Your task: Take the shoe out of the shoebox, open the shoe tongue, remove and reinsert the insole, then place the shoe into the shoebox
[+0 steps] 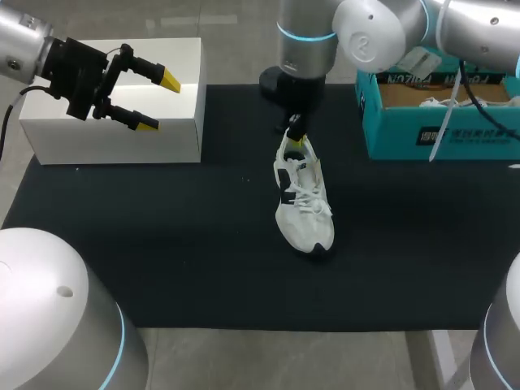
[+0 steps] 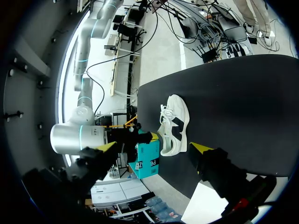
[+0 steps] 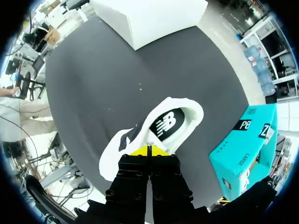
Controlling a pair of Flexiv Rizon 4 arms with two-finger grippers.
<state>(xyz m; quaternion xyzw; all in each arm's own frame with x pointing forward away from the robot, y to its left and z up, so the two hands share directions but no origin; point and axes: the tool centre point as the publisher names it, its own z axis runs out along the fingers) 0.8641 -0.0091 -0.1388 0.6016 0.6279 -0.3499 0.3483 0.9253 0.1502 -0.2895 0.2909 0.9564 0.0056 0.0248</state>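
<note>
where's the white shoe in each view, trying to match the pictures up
Head view: shoe mid black mat, heel at the right gripper.
Left wrist view: shoe on the mat, ahead of the open left gripper.
Right wrist view: shoe just beyond the gripper's tips.
Shared landmark: teal shoebox beside the shoe.

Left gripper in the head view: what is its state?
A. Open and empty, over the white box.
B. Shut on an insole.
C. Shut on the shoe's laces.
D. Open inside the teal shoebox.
A: the left gripper has its fingers spread with nothing between them above the white box; the shoe lies apart on the black mat.
</note>
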